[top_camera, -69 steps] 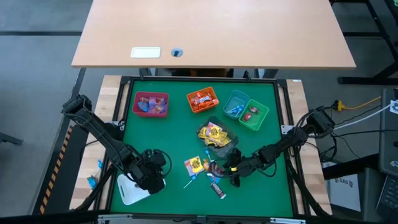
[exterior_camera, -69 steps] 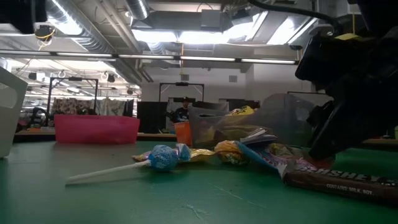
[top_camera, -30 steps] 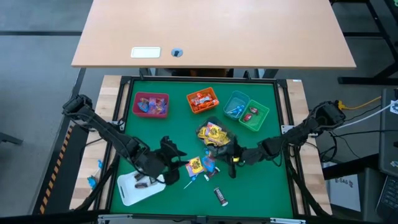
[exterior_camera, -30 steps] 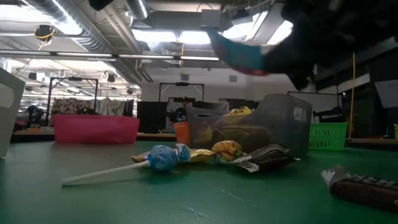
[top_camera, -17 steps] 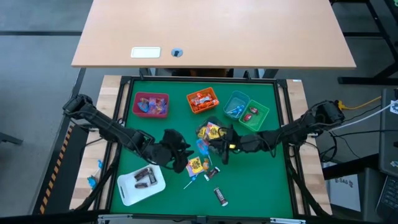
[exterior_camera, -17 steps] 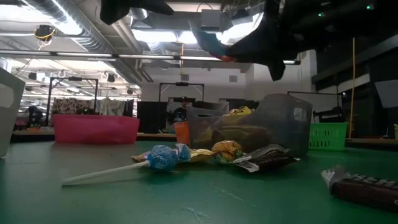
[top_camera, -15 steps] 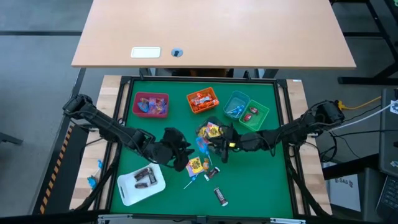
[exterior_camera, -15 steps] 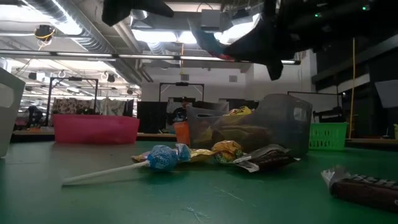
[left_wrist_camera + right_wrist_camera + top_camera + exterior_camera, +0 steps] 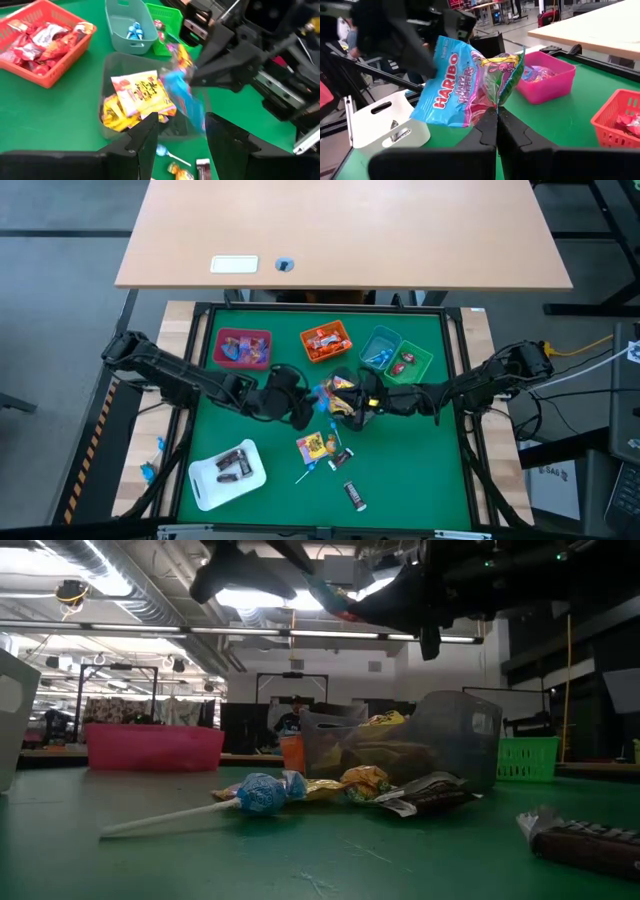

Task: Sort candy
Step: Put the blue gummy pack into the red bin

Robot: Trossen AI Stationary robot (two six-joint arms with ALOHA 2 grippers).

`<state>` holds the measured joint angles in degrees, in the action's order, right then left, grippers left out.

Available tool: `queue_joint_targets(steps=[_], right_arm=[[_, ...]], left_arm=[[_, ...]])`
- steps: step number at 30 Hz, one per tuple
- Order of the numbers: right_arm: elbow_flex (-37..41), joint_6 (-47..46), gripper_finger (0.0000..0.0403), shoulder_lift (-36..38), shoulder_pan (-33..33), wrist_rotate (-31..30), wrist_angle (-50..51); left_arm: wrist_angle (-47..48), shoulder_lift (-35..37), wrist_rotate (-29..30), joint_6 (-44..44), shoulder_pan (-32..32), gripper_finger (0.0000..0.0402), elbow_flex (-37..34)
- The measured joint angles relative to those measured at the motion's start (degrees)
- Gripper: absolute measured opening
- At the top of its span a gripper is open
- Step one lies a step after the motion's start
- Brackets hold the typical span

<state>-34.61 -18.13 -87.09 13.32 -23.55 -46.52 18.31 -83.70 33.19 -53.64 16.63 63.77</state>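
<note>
The green-topped table (image 9: 440, 480) carries a row of plastic bins along its far side: a pink bin (image 9: 242, 347), an orange-red basket (image 9: 325, 340), a teal bin (image 9: 379, 346) and a green basket (image 9: 410, 367), with a clear grey bin (image 9: 352, 402) of yellow packets at centre and a white handled tray (image 9: 225, 474) near the left corner. Only the high view shows all of these at once, and the two arms meeting over the clear bin.

The right gripper (image 9: 496, 114), fingers pressed together, pinches a blue and pink candy bag (image 9: 465, 85) by its edge, held in the air above the clear bin; the right wrist view alone lets its white lettering be read, "HARIBO". The left gripper (image 9: 182, 131) hovers just beside the bag with its fingers spread, holding nothing.

The low view shows a blue-wrapped lollipop (image 9: 262, 794) lying on the table, and a dark brown bar (image 9: 585, 840) at near right whose print is unreadable.
</note>
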Motion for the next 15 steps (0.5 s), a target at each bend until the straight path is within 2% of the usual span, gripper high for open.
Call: queue_joint_targets(steps=[9,15], right_arm=[[-0.84,0.73,0.0002,0.00,0.00,-0.02,0.00],[-3.24,5.23,0.0002,0.00,0.15,-0.02,0.15]], left_arm=[[-1.34,0.00,-3.35,0.23,-3.95,0.0152,0.00],[-1.89,0.00,-6.75,3.82,-5.15,0.0147,0.00]])
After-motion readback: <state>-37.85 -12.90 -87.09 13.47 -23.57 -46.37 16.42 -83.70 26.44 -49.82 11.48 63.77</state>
